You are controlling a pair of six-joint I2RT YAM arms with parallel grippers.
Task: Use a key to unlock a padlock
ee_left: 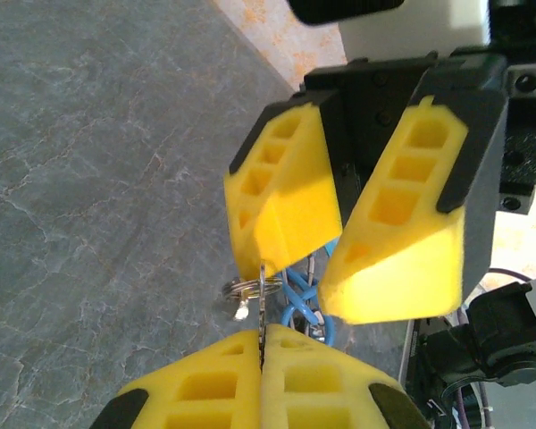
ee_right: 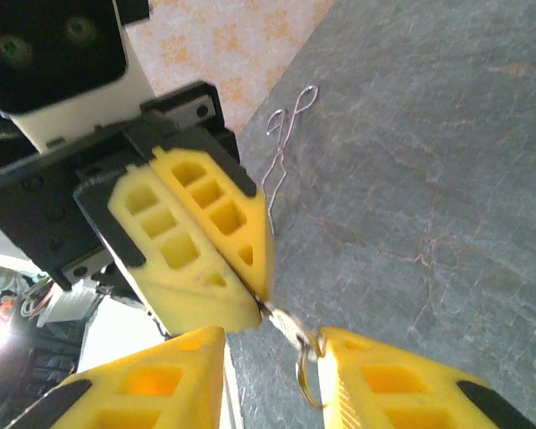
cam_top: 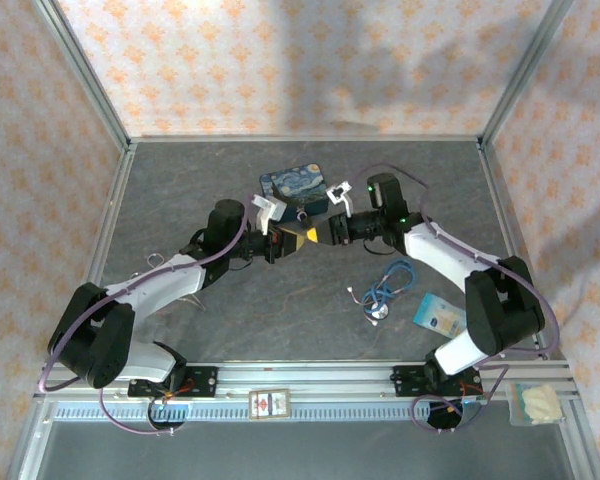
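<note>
Both grippers meet above the middle of the table. My left gripper [cam_top: 298,238] [ee_left: 262,338] is shut on the key [ee_left: 263,290], a slim pale metal blade with a split ring [ee_left: 247,288] hanging from it. In the right wrist view the key [ee_right: 290,323] sticks out of the left gripper's closed fingertips [ee_right: 250,268]. My right gripper [cam_top: 321,232] [ee_right: 272,347] is open, its fingers either side of the key's ringed end, which lies close against one finger [ee_right: 339,353]. I cannot make out the padlock in these views.
The blue-and-yellow painted box [cam_top: 293,185] lies just behind the grippers. A blue coiled cord with a metal disc [cam_top: 385,285] and a pale blue packet [cam_top: 440,312] lie at the right. A pair of metal tongs rests on the grey tabletop [cam_top: 280,310].
</note>
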